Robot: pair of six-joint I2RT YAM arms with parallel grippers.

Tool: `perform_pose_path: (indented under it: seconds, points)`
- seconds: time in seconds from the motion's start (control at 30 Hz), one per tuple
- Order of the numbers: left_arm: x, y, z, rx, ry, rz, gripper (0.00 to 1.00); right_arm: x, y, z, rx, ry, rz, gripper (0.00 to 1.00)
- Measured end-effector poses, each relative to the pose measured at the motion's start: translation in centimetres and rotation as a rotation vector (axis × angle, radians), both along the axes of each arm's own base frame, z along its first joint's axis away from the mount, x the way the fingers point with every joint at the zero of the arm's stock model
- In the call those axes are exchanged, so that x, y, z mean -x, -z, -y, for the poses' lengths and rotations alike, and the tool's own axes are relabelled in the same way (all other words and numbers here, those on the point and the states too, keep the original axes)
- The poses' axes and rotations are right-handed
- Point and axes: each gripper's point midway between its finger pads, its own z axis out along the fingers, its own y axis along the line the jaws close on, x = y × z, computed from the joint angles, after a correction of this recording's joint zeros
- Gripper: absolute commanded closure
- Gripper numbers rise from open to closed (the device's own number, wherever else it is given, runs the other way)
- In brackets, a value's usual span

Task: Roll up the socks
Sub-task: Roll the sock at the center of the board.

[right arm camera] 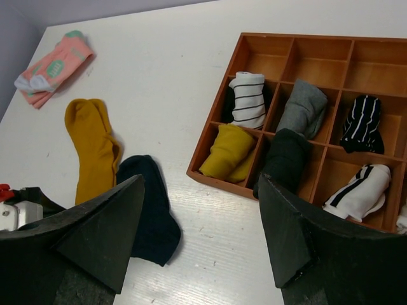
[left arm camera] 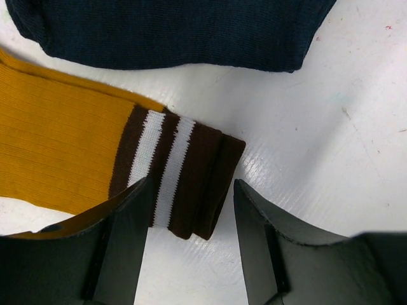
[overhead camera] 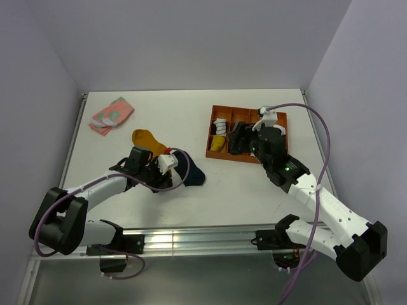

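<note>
Tabletop [overhead camera: 191, 105] is carrying everything. Tray [right arm camera: 299, 37] is sitting far right, with rolled socks [right arm camera: 249, 98] filling several compartments.

Mustard sock [overhead camera: 145, 140] pair is lying left of centre, rounded end far, cuff end near. Navy sock [overhead camera: 191, 173] is lying just to its right. In the left wrist view the 2 are lying apart at the cuff, with bare tabletop showing between them.

Left claw [left arm camera: 192, 190] is standing spread and straddling the striped cuff [left arm camera: 178, 178], 1 finger on each side, nothing pinched yet. Right claw [right arm camera: 200, 181] is hanging spread above the tray's near side, holding nothing, well apart from the mustard and navy socks.

Step in hand, my read: grabbing the cuff to start the roll. Doing it well:
- The cuff is sitting skewed to the jaws, so I'm suggesting squaring up first.
- Then lowering until both fingertips are meeting the tabletop and pinching across the full cuff.
- The mustard socks are stacked, so rolling now is likely giving a 2-sock roll. Leaving navy apart from mustard looks better.
- Right claw pinning the far end should be stopping the fabric dragging.

Hard to make out:
- The left arm [overhead camera: 102, 184] is hiding the cuff in the top view.
- I can't tell whether the left-hand finger [left arm camera: 121, 241] is touching fabric.
- The left wrist view is cutting off most of the socks.
- 1 dark roll [right arm camera: 286, 159] in the tray is spilling over a divider, so its compartment is unclear.
</note>
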Motion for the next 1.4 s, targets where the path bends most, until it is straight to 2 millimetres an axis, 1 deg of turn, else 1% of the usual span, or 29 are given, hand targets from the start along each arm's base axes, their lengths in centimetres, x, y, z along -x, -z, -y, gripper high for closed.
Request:
perform_pose_path:
  seconds: [0.3, 0.5, 0.53, 0.6, 0.67, 0.73, 0.77, 0.9, 0.93, 1.0, 1.13, 1.2, 1.27, 1.4]
  points:
    - [0.1, 0.3, -0.2, -0.009, -0.003, -0.008, 0.43, 0.1, 1.2, 0.2, 0.018, 0.004, -0.020, 0.21]
    - [0.0, 0.8, -0.3, -0.019, -0.009, -0.014, 0.46, 0.1, 1.3, 0.2, 0.018, 0.004, -0.019, 0.21]
    - [0.0, 0.8, -0.3, -0.020, -0.009, -0.014, 0.49, 0.1, 1.3, 0.2, 0.018, 0.004, -0.019, 0.21]
    - [-0.2, 0.8, -0.3, -0.021, -0.012, -0.009, 0.51, 0.1, 1.3, 0.2, 0.018, 0.004, -0.019, 0.21]
    - [-0.2, 0.9, -0.3, -0.022, -0.014, -0.006, 0.58, 0.1, 1.3, 0.2, 0.018, 0.004, -0.019, 0.21]
    - [-0.3, 0.9, -0.3, -0.021, -0.014, -0.002, 0.63, 0.1, 1.3, 0.2, 0.019, 0.004, -0.020, 0.22]
    - [-0.3, 0.9, -0.3, -0.020, -0.014, 0.000, 0.67, 0.1, 1.3, 0.2, 0.019, 0.004, -0.020, 0.22]
    - [-0.3, 0.9, -0.2, -0.018, -0.011, -0.001, 0.76, 0.1, 1.4, 0.1, 0.022, 0.000, -0.020, 0.24]
    - [-0.2, 0.9, -0.2, -0.016, -0.008, -0.004, 0.81, 0.1, 1.4, 0.0, 0.023, -0.003, -0.021, 0.25]
    - [0.0, 0.9, -0.1, -0.013, 0.000, -0.013, 0.84, 0.1, 1.6, -0.2, 0.030, -0.012, -0.023, 0.26]
    - [0.8, 0.8, 0.0, -0.013, 0.029, -0.052, 0.88, 0.4, 1.9, -1.3, 0.041, -0.058, -0.026, 0.28]
    - [1.3, 0.5, 0.2, -0.013, 0.056, -0.089, 0.87, 0.7, 2.0, -2.1, 0.041, -0.096, -0.017, 0.29]
    - [1.5, 0.0, 0.7, -0.005, 0.089, -0.119, 0.87, 1.1, 2.3, -3.1, 0.042, -0.143, -0.010, 0.30]
    - [1.8, -1.1, 1.3, 0.016, 0.140, -0.172, 0.88, 2.4, 3.3, -5.8, 0.030, -0.269, 0.006, 0.31]
